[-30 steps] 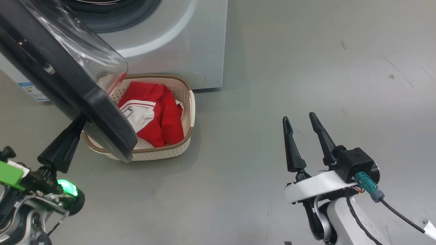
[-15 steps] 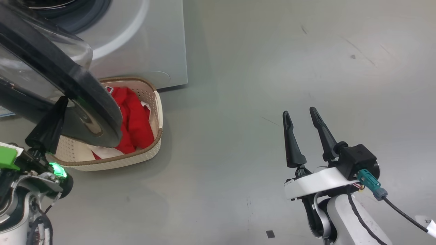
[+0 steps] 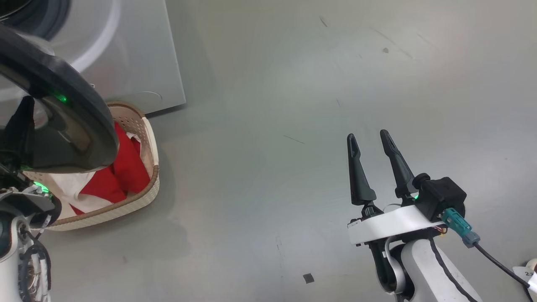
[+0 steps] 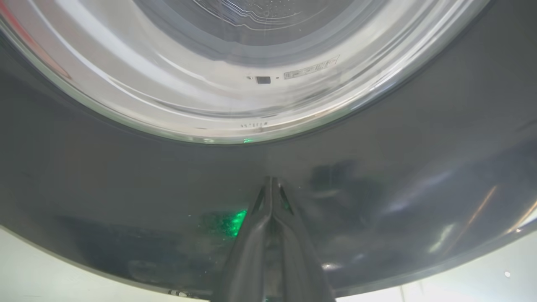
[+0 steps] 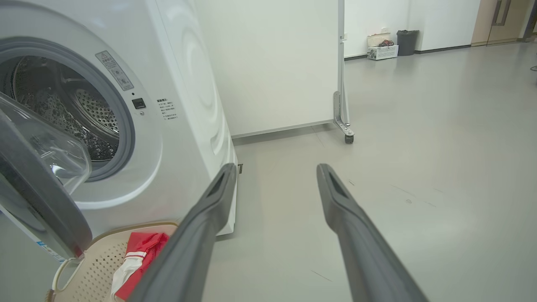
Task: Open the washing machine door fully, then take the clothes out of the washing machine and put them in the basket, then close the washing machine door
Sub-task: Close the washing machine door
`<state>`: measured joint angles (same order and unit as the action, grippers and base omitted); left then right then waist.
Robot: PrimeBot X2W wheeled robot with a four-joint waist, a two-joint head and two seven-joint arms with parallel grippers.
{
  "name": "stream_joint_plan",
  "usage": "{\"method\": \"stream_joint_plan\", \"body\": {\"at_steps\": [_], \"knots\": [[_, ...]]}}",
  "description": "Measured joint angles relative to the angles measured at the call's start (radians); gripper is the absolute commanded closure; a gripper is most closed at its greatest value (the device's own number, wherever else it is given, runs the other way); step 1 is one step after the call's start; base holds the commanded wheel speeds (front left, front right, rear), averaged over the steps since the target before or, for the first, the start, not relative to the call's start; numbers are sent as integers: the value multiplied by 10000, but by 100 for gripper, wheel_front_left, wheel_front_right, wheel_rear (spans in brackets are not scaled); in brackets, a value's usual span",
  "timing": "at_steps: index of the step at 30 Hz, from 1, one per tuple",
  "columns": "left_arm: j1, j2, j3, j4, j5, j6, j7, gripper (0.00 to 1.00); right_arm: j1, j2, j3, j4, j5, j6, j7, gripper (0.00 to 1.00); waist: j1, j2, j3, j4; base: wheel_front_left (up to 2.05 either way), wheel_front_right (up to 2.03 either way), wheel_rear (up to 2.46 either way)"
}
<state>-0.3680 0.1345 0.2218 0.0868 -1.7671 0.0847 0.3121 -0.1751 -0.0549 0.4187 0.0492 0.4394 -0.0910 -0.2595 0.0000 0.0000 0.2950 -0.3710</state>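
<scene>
The washing machine [image 3: 138, 63] stands at the upper left, its steel drum [image 5: 63, 109] bare in the right wrist view. The washing machine door [image 3: 75, 121] hangs partly open over the basket [image 3: 147, 184], which sits on the floor against the machine's front. Red and white clothes [image 3: 126, 167] lie inside the basket. My left gripper [image 4: 272, 180] is shut, its tips pressed against the door's glossy black rim just below the glass bowl [image 4: 235, 96]. My right gripper [image 3: 367, 135] stands open over bare floor, far right of the basket, holding nothing.
A white partition panel on castors [image 5: 272, 63] stands right of the machine. A dark bin [image 5: 405, 42] and a white crate sit by the far wall. Grey floor stretches to the right. A small dark mark [image 3: 308, 278] lies on the floor near me.
The head camera has turned right, so the scene slid left. The door has swung round toward the machine with my shut left gripper on its outer face. The right gripper stays open.
</scene>
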Motion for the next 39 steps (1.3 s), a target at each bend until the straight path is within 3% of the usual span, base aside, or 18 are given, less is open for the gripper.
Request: {"method": "stream_joint_plan", "body": {"at_steps": [9,16,24,32,39], "knots": [[-546,-12,-23,447,332,40,-594,100,27,25,-48,-130,94,-98,0,0,0,0,151,-738,0,0,0],[-988,-217,-412,736,527,21,-667,100,140,48,-303,-268,92,-171,0,0,0,0,201,-758,0,0,0],[-932,-242,-869,1271,750,-579,-600,100,156,59,-529,-305,-132,-173,0,0,0,0,-17,-327,0,0,0],[-108,-276,-1843,1546,1421,-1482,-94,100,166,59,-805,-153,-529,-125,0,0,0,0,-464,362,0,0,0],[736,105,-2731,1567,3223,-1958,-207,100,290,58,-999,21,-767,109,0,0,0,0,-930,1178,0,0,0]]}}
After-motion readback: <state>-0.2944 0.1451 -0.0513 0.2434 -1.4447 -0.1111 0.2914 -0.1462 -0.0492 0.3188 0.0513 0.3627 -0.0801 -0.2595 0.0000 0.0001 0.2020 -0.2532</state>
